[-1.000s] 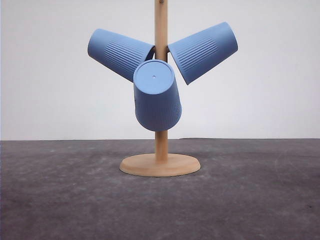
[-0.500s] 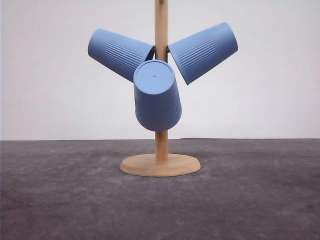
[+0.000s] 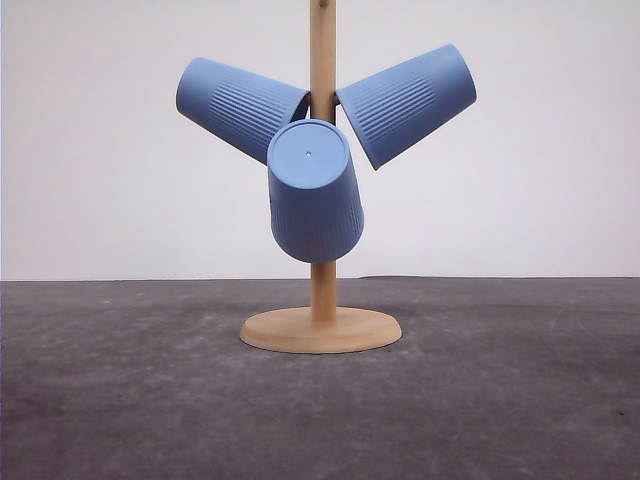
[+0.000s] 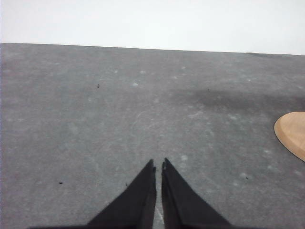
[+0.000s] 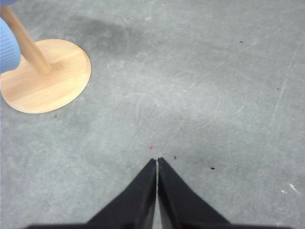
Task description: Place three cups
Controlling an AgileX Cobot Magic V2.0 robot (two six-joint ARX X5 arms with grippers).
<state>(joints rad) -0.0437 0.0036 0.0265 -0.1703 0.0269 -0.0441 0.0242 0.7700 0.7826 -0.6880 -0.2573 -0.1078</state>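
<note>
Three blue ribbed cups hang on the wooden peg stand (image 3: 322,330) in the front view. One cup (image 3: 240,104) slants up to the left, one cup (image 3: 408,100) slants up to the right, and the third cup (image 3: 313,190) points its flat bottom toward the camera. My left gripper (image 4: 158,165) is shut over bare grey table, with the edge of the stand's base (image 4: 291,133) off to one side. My right gripper (image 5: 157,161) is shut too, over the table beside the stand's base (image 5: 45,76), where a bit of a blue cup (image 5: 8,45) shows.
The dark grey tabletop (image 3: 520,400) spreads around the stand, backed by a plain white wall (image 3: 540,180).
</note>
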